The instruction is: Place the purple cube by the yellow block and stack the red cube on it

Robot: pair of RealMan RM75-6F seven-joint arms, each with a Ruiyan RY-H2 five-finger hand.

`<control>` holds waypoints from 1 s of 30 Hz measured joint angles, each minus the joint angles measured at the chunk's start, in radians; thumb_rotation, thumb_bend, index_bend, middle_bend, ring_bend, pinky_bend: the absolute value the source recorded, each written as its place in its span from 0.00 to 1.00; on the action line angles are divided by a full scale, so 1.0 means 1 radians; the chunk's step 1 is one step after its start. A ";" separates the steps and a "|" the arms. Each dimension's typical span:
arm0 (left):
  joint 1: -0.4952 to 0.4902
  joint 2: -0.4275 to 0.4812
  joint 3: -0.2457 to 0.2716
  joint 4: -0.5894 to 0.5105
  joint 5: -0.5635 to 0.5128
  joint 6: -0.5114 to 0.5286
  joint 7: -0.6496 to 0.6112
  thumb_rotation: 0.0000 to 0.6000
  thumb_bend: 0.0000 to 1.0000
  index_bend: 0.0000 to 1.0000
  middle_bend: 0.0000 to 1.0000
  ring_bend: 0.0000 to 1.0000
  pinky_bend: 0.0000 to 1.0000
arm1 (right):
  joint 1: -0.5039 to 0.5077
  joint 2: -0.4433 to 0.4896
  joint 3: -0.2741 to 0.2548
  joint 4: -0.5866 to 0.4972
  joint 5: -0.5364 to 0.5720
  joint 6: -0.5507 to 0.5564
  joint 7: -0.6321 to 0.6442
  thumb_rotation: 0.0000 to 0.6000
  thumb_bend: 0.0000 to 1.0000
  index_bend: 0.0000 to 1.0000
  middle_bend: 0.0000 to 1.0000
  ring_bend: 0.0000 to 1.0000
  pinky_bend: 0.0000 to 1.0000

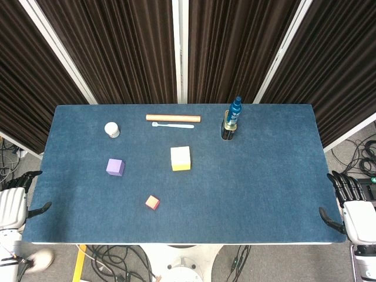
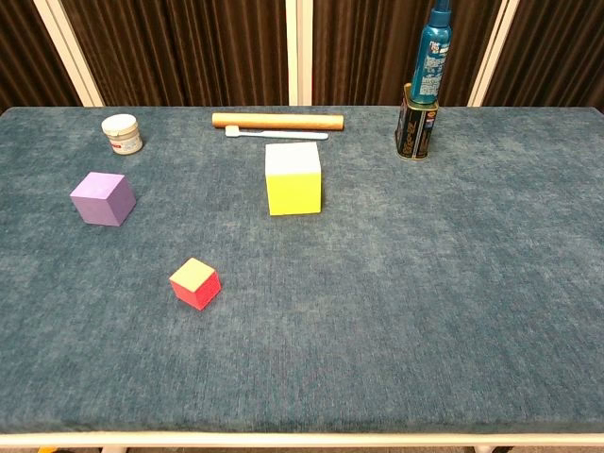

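The purple cube (image 1: 115, 167) (image 2: 103, 198) lies on the left part of the blue table (image 1: 264, 176). To its right stands the yellow block (image 1: 180, 158) (image 2: 293, 178), pale on top. The small red cube (image 1: 153, 202) (image 2: 195, 283), with an orange-yellow top face, sits nearer the front edge, between the two. My left hand (image 1: 16, 197) hangs off the table's left edge, fingers apart, holding nothing. Beyond the right edge my right hand (image 1: 348, 202) is likewise empty with its fingers spread. Neither hand appears in the chest view.
Along the back lie a wooden rod (image 1: 173, 118) (image 2: 277, 121) and a pale toothbrush (image 1: 172, 125) (image 2: 275, 134). A small white jar (image 1: 112, 129) (image 2: 123, 133) stands back left. A blue bottle on a can (image 1: 232, 124) (image 2: 422, 94) stands back centre-right. Cables lie on the floor.
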 measured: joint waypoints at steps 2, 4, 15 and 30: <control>-0.001 -0.002 0.001 0.003 0.000 -0.005 -0.006 1.00 0.12 0.29 0.36 0.31 0.28 | 0.001 0.000 0.000 0.000 0.001 -0.002 0.000 1.00 0.24 0.00 0.04 0.00 0.06; -0.003 -0.004 0.001 0.005 0.000 -0.006 -0.003 1.00 0.12 0.30 0.36 0.31 0.28 | 0.001 0.000 -0.001 0.001 0.001 -0.002 0.002 1.00 0.24 0.00 0.04 0.00 0.06; -0.052 0.006 -0.004 0.037 0.030 -0.062 0.007 1.00 0.12 0.29 0.36 0.32 0.29 | -0.005 0.019 0.005 -0.002 -0.006 0.025 -0.002 1.00 0.24 0.00 0.04 0.00 0.06; -0.366 -0.082 -0.064 0.265 0.047 -0.467 -0.149 1.00 0.05 0.30 0.88 0.90 0.96 | 0.017 0.033 0.015 -0.032 -0.002 0.001 -0.033 1.00 0.24 0.00 0.04 0.00 0.06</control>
